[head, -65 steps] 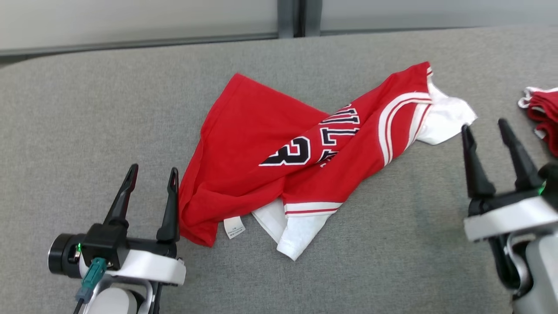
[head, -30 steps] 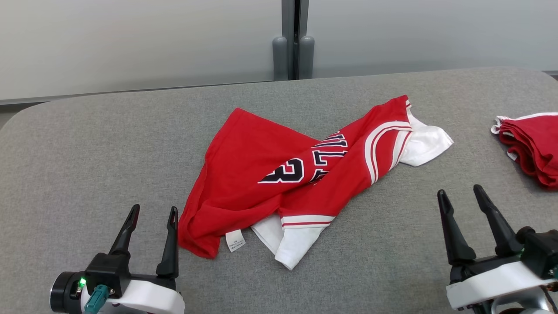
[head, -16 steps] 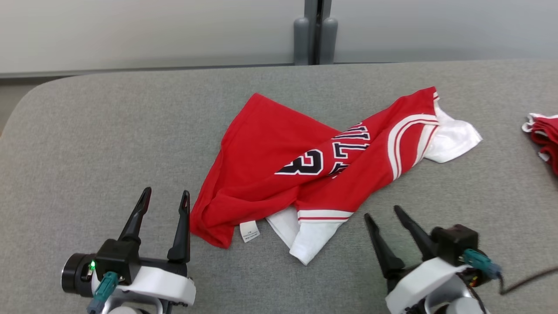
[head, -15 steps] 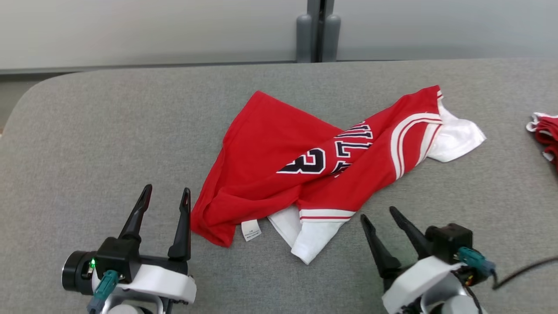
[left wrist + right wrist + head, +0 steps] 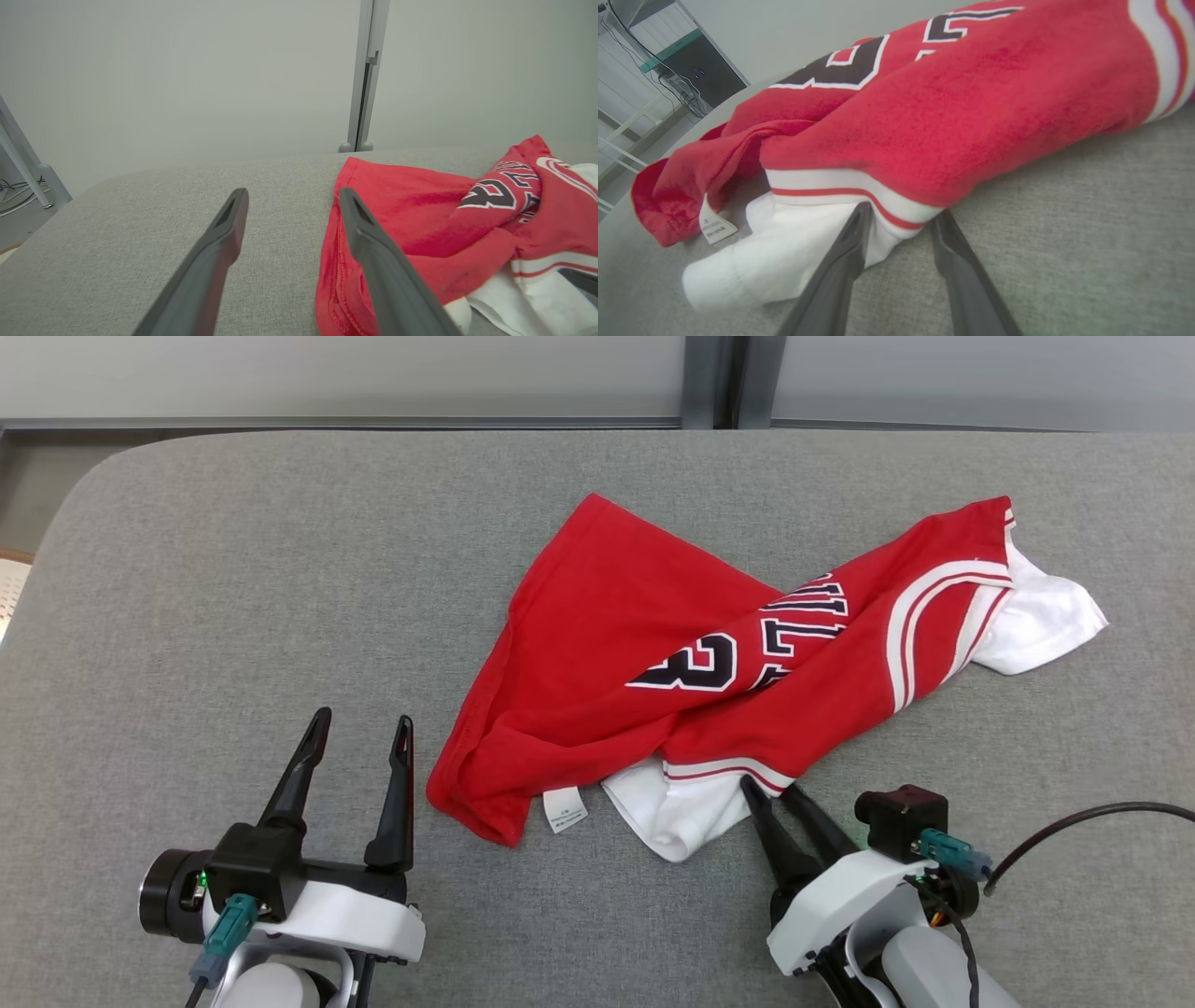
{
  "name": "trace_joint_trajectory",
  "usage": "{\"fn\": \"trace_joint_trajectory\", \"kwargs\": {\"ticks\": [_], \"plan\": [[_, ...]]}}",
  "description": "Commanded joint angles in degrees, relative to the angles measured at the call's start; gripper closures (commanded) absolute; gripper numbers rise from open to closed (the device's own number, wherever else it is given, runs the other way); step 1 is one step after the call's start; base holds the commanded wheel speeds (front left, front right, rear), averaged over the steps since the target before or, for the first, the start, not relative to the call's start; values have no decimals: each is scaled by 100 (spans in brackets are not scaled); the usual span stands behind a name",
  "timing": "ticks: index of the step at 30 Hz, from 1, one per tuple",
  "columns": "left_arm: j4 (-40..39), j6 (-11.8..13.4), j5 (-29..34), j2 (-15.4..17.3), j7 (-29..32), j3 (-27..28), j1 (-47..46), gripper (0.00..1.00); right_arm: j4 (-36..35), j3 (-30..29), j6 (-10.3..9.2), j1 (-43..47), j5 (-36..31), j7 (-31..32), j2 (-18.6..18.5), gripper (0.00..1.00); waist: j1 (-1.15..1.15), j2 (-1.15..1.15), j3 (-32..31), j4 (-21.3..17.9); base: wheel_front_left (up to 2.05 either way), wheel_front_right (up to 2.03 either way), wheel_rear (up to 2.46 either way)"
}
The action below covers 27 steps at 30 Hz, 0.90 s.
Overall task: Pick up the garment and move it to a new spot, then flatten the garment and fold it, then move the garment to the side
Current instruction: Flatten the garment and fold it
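Note:
The garment (image 5: 653, 644) is a red jersey with white sleeves and dark numbers, lying crumpled in the middle of the grey table. My right gripper (image 5: 767, 787) is at its near edge, fingers set on either side of the striped sleeve hem (image 5: 896, 217). The jaws have narrowed but a gap still shows, and the cloth is not pinched. My left gripper (image 5: 363, 719) stands open and empty just left of the garment's (image 5: 411, 210) near-left corner, clear of the cloth. The left wrist view shows that gripper (image 5: 293, 196) pointing along the table beside the red edge.
The grey padded table (image 5: 233, 616) has a rounded far-left corner, and a pale wall with a grey post (image 5: 714, 383) stands behind it. A black cable (image 5: 1074, 826) trails from my right wrist. Shelving (image 5: 654, 70) stands off the table's left side.
The head camera has shifted, and the red pile at the right has left the picture. My right gripper swung left and down to the sleeve hem, its jaws narrowing. The left gripper stayed put.

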<state>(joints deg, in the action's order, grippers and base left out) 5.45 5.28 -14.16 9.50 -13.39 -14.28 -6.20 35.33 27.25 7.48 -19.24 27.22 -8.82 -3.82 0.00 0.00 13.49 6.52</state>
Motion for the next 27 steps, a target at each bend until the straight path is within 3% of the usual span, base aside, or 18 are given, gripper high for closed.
{"fn": "trace_joint_trajectory", "kwargs": {"ticks": [1,12,20,26,27], "plan": [[9,-1,-12,19,-20,23,-73,0,85,59,2,58,96,-26,24,100,0,0,3,-19,0,0,0],[13,72,-43,60,-83,69,-74,0,-659,-271,0,111,293,-247,-688,100,0,0,-15,-220,0,0,0],[-6,84,-60,61,-127,65,-134,0,-1582,-1291,0,452,105,344,-1236,100,0,0,82,-298,0,0,0],[41,64,-71,32,-134,42,-172,0,-1653,-1945,1,699,32,908,-1271,98,0,0,141,-295,0,0,0],[52,55,-76,29,-136,36,-177,0,-1657,-1990,1,716,59,925,-1222,49,0,0,144,-291,0,0,0]]}}
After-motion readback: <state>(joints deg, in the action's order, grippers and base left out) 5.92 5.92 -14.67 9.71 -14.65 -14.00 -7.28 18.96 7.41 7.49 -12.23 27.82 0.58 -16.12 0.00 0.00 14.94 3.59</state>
